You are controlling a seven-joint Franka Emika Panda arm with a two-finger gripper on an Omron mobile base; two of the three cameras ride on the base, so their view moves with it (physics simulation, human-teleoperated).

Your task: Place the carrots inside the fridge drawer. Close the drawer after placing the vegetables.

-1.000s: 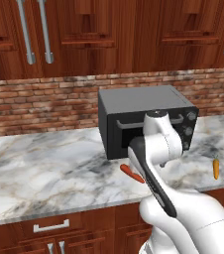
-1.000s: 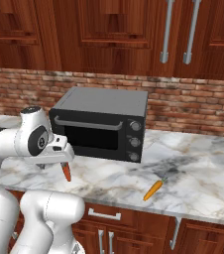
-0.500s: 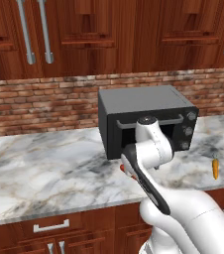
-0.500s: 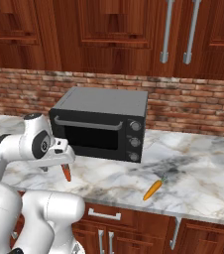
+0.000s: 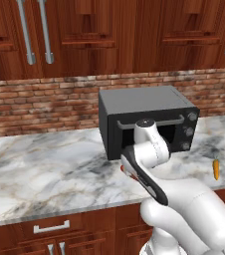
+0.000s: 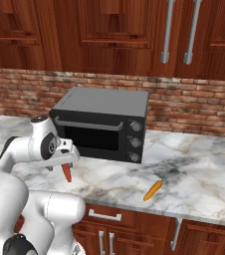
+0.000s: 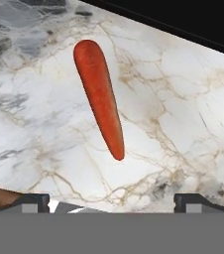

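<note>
Gripper [image 7: 112,203] hangs over the marble counter [image 6: 204,174] with fingers spread wide, nothing between them. In the hand view the two dark fingertips [image 7: 32,202] sit at the bottom corners and the red-orange carrot [image 7: 99,94] lies flat on the stone in the upper centre, blunt end toward the top of frame, pointed end toward the lower middle. Carrot is apart from both fingers, not yet straddled.

Right base view: same carrot [image 6: 66,172] shows at centre left, just under the gripper [image 6: 67,158], in front of the black toaster oven [image 6: 104,122]. Left base view: just a red sliver of it [image 5: 123,170] shows past the arm, centre of frame.

A second, more orange carrot [image 6: 153,190] lies well apart, lower centre of the right base view; far right of the left base view [image 5: 216,169].

Judgement: this is the approach before the pick. The wide stance fits lining up across the carrot's slim body. The carrot sits slightly off-centre and angled in the hand view, so the next move probably needs a small shift and descent. Thin, smooth, tapered, so it could roll or slip if pinched near the tip. Fridge drawer step not started.
</note>
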